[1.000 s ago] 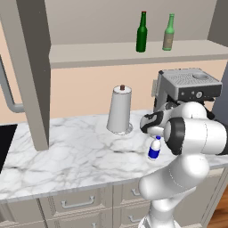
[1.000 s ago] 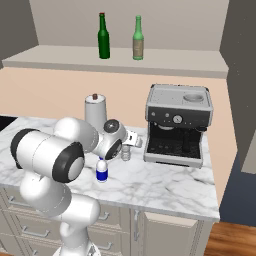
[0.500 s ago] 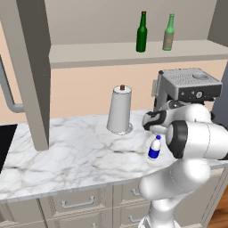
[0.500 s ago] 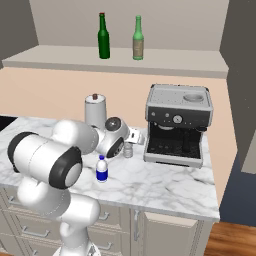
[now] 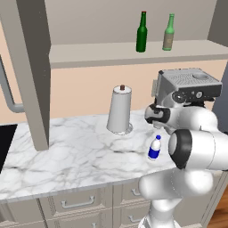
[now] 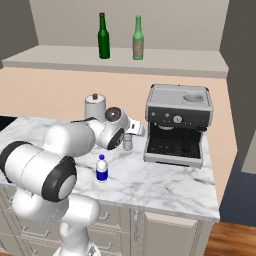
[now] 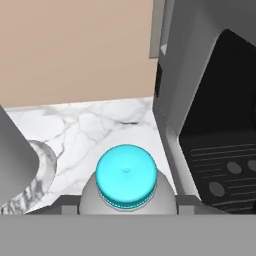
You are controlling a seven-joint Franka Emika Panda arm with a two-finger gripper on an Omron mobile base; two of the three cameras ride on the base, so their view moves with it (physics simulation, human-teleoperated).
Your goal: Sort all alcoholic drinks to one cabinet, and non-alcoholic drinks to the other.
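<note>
The clear bottle (image 7: pixel 126 187) with the pale teal cap (image 7: pixel 126 174) is held above the marble counter (image 5: pixel 67 151) between the paper towel holder (image 5: pixel 120 110) and the espresso machine (image 6: pixel 178 123); in the hand view the cap sits directly ahead, low in the frame, with the gripper (image 7: pixel 127 202) fingers (image 7: pixel 67 201) set against both flanks of the bottle body, so the jaws are clamped on it. In the right base view the gripper (image 6: pixel 131 131) is beside the machine's left wall, with the clear bottle (image 6: pixel 128 143) just below it. The white bottle (image 6: pixel 102 169) with blue label and blue cap stands free on the counter, near the front edge, apart from the gripper.

Open shelf (image 5: pixel 133 52) contents: two glass bottles, upright, side by side but not touching; one dark green bottle (image 5: pixel 141 33), one olive-green bottle (image 5: pixel 168 33) with a tan label.

Count: plastic bottles, two; glass bottles, two; paper towel holder, one; espresso machine, one. Drawers (image 5: pixel 75 204) run under the counter.
</note>
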